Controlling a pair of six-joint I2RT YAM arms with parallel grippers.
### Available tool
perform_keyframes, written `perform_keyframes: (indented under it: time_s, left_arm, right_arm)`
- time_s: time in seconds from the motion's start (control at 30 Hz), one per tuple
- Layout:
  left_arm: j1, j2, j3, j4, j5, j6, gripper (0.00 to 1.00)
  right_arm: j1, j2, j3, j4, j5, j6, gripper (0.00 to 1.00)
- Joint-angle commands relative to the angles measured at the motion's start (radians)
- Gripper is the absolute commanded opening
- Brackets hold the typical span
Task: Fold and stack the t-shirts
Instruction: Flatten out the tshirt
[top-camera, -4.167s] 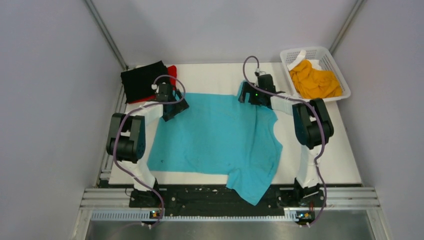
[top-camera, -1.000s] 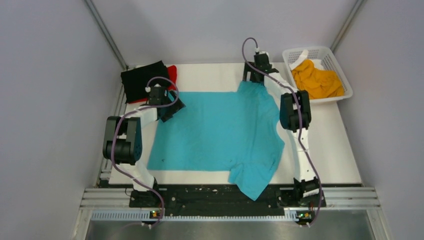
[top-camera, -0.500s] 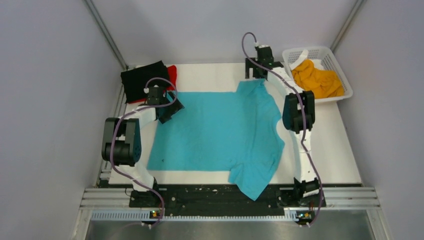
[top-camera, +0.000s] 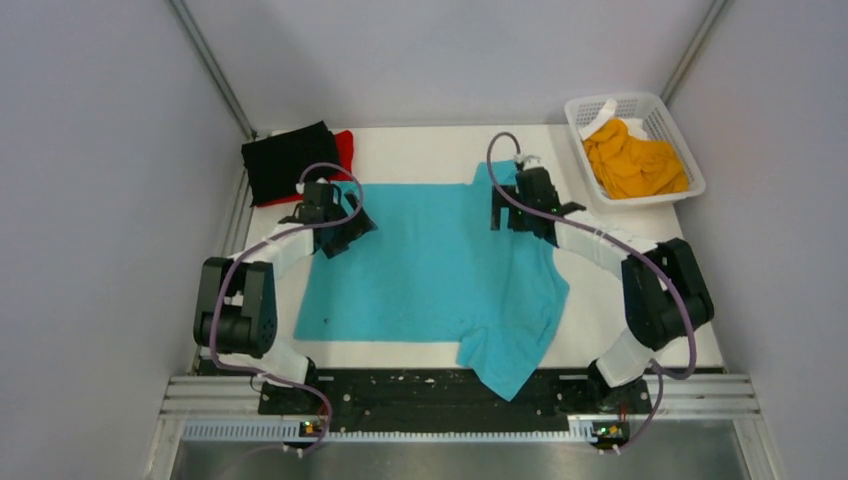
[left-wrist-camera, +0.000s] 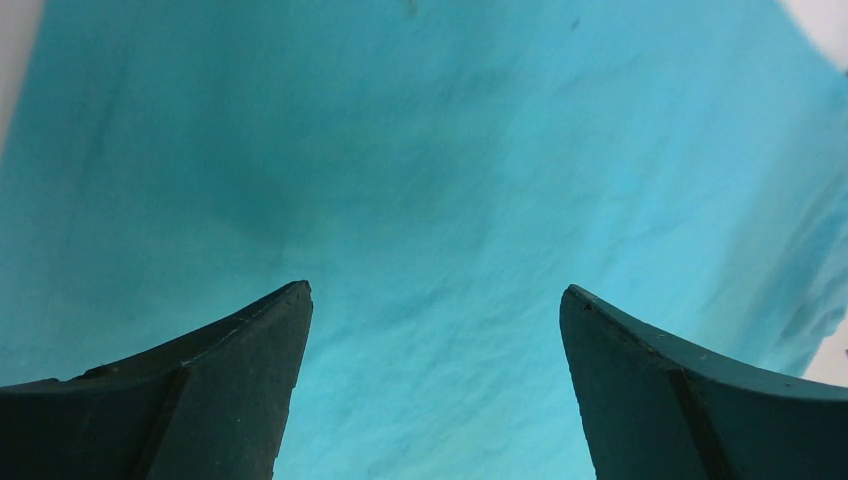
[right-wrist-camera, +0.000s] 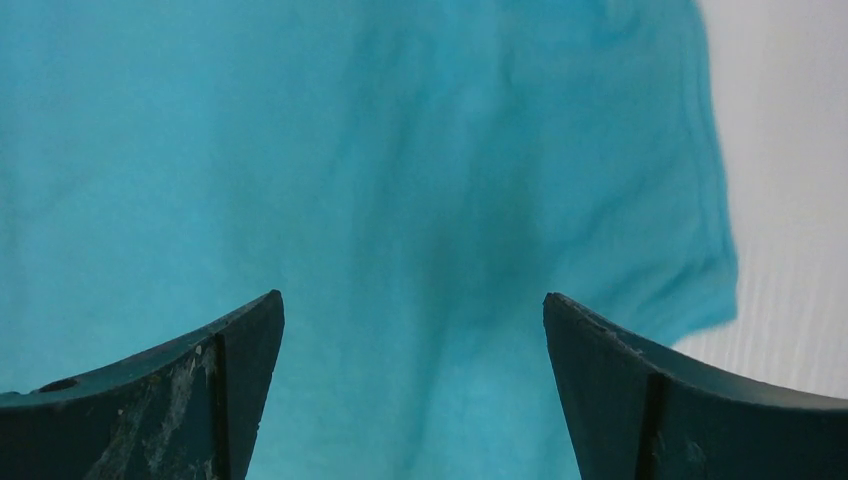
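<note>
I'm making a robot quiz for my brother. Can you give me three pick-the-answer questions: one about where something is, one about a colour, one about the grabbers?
1. Where is the orange-yellow t-shirt? A in the white basket; B on the floor; C hanging from an arm.
2. What colour is the t-shirt spread on the table? A red; B turquoise-blue; C black.
3. How are the left gripper and right gripper? A both open, holding nothing; B both shut on cloth; C one open, one shut.
1 A: it lies bunched inside the basket. 2 B: the turquoise-blue t-shirt covers the table's middle. 3 A: both wrist views show fingers wide apart above cloth.
</note>
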Motion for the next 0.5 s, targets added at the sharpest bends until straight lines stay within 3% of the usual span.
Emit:
perform_keyframes:
  time_s: [0.0,0.23,0.47]
  left_arm:
    - [-0.013,-0.048,-0.074,0.017,0.003,0.01,0.98]
    - [-0.013,-0.1,-0.176,0.053,-0.004,-0.01,0.98]
    - [-0.013,-0.199,-0.292,0.073,-0.039,-0.066,0.98]
  right_arm:
    - [-0.004,-0.14,-0.231,0.171,-0.022,0.118,0.99]
    - [-0.005,-0.218,-0.461,0.188,-0.024,0.159,0.99]
    - [-0.005,-0.459,-0.66,0.089,0.015,0.309,0.99]
